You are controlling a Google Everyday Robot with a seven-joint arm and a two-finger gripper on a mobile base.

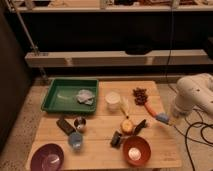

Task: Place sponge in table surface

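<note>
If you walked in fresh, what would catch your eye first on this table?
The white robot arm at the right edge, its gripper shut on a small light-blue sponge just over the table edge. Then the green tray at back left holding a grey cloth, and the orange bowl in front.

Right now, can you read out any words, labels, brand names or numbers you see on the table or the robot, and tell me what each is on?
None can be read: no legible text on the green tray, the white cup, the bowls, the table surface or the robot arm.
The gripper sits at the table's right edge, shut on the sponge, which shows no marking.
</note>
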